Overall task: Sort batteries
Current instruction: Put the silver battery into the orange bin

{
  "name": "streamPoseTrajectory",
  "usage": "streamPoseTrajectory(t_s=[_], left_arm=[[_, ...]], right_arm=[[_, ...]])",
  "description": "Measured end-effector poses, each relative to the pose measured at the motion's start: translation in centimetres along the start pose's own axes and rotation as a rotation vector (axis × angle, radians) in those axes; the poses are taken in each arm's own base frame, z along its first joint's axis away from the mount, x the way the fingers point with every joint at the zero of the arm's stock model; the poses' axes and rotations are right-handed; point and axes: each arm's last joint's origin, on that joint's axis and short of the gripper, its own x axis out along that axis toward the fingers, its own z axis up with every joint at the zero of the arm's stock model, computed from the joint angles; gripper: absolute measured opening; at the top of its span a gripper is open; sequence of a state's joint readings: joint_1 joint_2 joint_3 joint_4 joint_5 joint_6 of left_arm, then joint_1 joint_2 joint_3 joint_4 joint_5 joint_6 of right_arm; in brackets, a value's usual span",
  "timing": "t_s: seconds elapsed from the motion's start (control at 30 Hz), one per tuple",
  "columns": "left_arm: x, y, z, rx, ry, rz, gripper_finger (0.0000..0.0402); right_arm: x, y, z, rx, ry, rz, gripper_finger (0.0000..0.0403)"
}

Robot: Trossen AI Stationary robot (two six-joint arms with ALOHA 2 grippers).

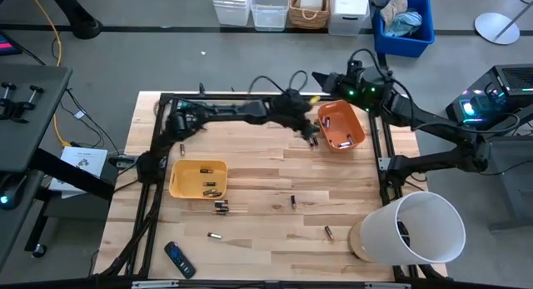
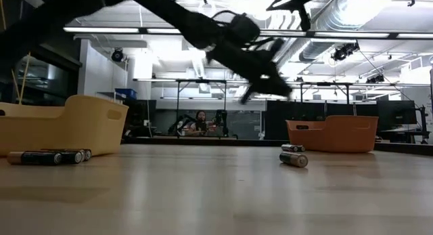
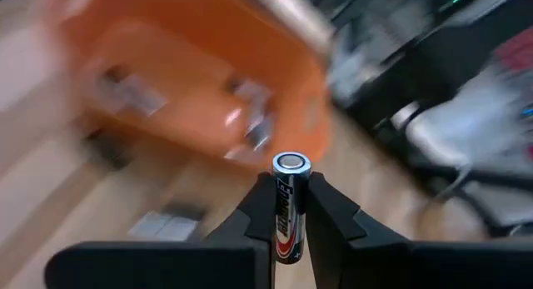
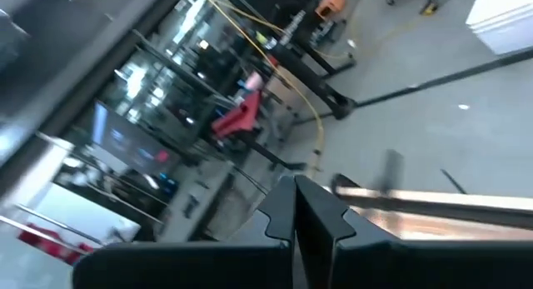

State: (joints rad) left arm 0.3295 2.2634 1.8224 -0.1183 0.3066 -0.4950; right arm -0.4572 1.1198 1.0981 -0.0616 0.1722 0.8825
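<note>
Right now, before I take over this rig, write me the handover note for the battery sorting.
Left gripper: fingers shut on one battery, in the air next to the orange bin.
Right gripper: shut, empty, raised at the table's far right corner.
Done: some batteries lie in the orange bin, some in the yellow bin.
Left: loose batteries on the table, beside the yellow bin, mid-table and near the white bucket.

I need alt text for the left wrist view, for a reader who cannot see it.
The left tool grips one battery upright between its two dark fingers. Behind it, blurred, an orange bin holding a few batteries sits on the wooden table.
</note>
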Motion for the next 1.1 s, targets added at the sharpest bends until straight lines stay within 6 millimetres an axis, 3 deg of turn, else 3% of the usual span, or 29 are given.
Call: streamPoseTrajectory(t_s=[0.27, 0.37, 0.5, 0.63, 0.73, 0.97, 1.1], left_arm=[[6.4, -0.1, 0.9, 0.004, -0.234, -0.097, 0.0028], [7.4, 0.0, 0.4, 0.041, -0.243, -0.057, 0.0068], [7.3, -0.8, 0.3, 0.117, -0.221, -0.059, 0.0151], [5.2, -1.2, 1.5, 0.157, -0.085, -0.181, 0.0217], [2.7, -0.5, 2.7, 0.102, 0.031, -0.196, 0.0233], [-4.7, -0.3, 4.1, 0.183, 0.253, -0.08, 0.0202], [-9.1, -1.2, 3.1, 0.224, 0.283, -0.039, 0.0175]], right_arm=[[0.0, 0.7, 0.5, 0.025, -0.044, 0.074, 0.0], [0.0, 0.7, 0.5, 0.032, -0.032, 0.084, 0.0], [0.0, 0.7, 0.4, 0.028, -0.016, 0.097, 0.0], [0.0, 0.7, 0.4, 0.021, -0.013, 0.099, 0.0], [0.0, 0.7, 0.4, 0.019, -0.013, 0.099, 0.0], [0.0, 0.7, 0.4, -0.021, -0.016, 0.1, 0.0], [0.0, 0.8, 0.3, -0.065, 0.013, 0.126, 0.0]])
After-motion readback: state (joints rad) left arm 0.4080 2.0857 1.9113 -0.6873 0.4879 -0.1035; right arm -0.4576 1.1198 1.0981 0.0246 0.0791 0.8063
